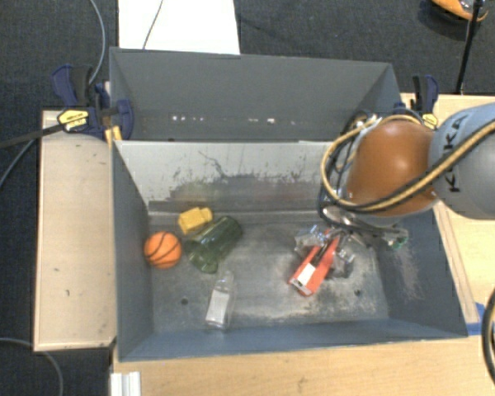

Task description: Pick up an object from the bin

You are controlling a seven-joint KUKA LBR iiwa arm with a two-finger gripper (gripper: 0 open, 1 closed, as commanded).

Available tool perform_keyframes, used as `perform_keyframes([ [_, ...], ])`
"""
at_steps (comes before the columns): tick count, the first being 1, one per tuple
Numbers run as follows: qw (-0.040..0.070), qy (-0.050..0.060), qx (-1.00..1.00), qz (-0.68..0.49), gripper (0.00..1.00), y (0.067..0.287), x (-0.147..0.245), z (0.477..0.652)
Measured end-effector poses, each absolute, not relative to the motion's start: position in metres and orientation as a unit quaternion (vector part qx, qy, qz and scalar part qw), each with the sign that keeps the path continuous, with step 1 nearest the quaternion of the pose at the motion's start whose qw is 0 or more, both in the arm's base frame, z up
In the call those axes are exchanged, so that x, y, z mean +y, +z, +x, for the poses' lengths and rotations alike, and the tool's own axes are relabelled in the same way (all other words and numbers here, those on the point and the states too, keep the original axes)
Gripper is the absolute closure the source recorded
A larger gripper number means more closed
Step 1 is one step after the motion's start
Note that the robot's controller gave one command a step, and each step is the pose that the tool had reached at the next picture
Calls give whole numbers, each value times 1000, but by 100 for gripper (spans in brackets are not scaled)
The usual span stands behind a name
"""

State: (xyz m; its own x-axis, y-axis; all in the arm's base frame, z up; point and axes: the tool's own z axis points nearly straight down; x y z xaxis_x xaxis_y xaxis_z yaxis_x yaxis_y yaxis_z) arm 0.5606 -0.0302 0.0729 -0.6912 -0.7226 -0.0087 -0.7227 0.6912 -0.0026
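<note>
My gripper (343, 248) is low in the right half of the bin, under the arm's orange dome. It sits right over the upper end of a red, oblong thing with a white tip (310, 271), which lies slanted on the bin floor. The gripper's metallic fingers are on either side of the red thing. How the red thing sits relative to the gripper is in plain view below the dome and wrist.
In the left half of the bin lie an orange ball (162, 249), a yellow block (195, 219), a dark green bottle (213, 242) and a small clear bottle (219, 302). The arm and its cables come in from the right.
</note>
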Motion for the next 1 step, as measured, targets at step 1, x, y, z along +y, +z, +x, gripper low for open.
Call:
perform_keyframes([
  [1,5,0,920,-392,100,84,-30,561],
])
